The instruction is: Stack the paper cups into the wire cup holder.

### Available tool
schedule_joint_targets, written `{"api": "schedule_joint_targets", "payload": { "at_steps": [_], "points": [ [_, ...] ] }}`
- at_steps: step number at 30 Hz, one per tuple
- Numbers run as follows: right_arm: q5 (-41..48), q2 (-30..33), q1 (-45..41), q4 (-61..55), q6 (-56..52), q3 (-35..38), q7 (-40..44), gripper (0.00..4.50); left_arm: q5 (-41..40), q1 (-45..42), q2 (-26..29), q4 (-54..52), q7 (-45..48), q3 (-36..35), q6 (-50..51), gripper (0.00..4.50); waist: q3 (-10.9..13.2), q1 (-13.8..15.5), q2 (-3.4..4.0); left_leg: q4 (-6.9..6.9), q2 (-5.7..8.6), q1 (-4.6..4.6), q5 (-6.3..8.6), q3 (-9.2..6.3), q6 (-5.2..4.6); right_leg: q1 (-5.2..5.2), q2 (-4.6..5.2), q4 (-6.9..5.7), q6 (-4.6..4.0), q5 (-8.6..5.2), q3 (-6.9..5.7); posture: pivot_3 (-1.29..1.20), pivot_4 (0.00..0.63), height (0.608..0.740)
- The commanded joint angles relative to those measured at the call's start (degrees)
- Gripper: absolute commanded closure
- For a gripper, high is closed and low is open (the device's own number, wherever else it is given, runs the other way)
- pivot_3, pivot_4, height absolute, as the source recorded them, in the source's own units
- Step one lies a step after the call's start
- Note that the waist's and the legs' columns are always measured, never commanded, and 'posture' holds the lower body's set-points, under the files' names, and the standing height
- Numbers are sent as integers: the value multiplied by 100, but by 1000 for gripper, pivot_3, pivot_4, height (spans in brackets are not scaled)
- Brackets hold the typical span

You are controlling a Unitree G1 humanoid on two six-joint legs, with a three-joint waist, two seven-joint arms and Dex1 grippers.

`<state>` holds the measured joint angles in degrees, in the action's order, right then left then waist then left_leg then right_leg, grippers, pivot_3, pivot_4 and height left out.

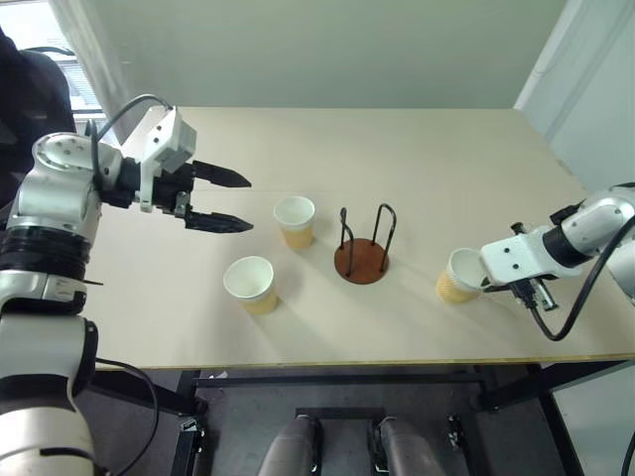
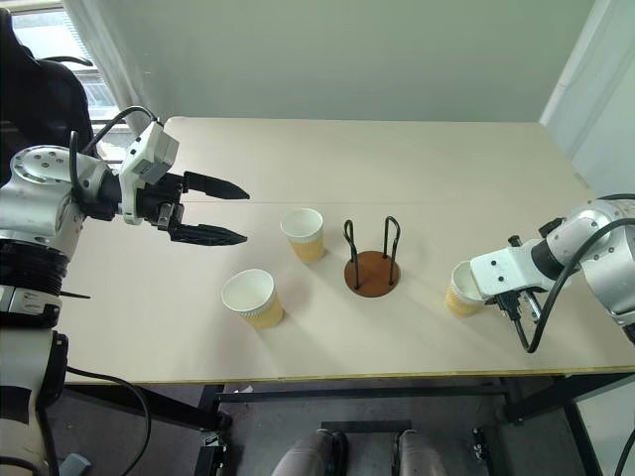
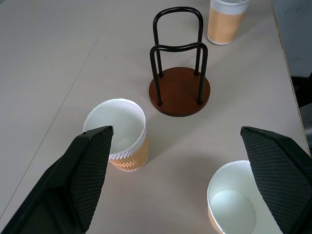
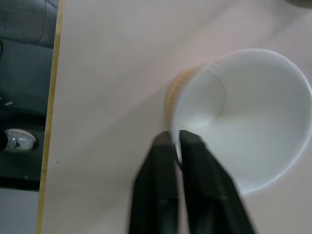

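Right of the holder (image 1: 361, 260), my right gripper (image 4: 176, 141) pinched a cup's (image 1: 458, 275) rim; my left gripper (image 1: 230, 200) hung spread.

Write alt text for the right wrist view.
The right claw, seen from above, is shut on the rim of a white-lined paper cup, one finger inside the wall and one outside. The cup stands on a pale table near its front edge.
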<state>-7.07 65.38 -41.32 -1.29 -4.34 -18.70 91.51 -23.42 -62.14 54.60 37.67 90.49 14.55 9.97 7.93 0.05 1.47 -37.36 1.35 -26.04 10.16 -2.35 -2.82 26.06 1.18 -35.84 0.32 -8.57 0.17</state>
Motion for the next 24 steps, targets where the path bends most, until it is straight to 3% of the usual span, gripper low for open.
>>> {"api": "schedule_joint_targets", "payload": {
  "at_steps": [1,13,24],
  "points": [
    [-17,84,-75,-292,-8,87,98,4445,-93,-176,61,-77,201,-53,-93,0,0,0,0,0,0,0,0,-1,0,0,0,0,0,0,0,0,150,740],
    [-40,274,389,-1017,-156,290,-77,4445,-80,-173,-2,-27,201,-106,-75,0,0,2,-1,0,1,1,7,0,13,-2,0,1,-1,0,0,0,150,740],
    [-459,-332,-697,511,512,38,-303,4445,-42,-183,-20,35,201,-136,-73,0,0,-1,-1,-6,-1,4,-1,-1,-1,-2,0,-1,-4,7,1,0,150,740]
  ]
}}
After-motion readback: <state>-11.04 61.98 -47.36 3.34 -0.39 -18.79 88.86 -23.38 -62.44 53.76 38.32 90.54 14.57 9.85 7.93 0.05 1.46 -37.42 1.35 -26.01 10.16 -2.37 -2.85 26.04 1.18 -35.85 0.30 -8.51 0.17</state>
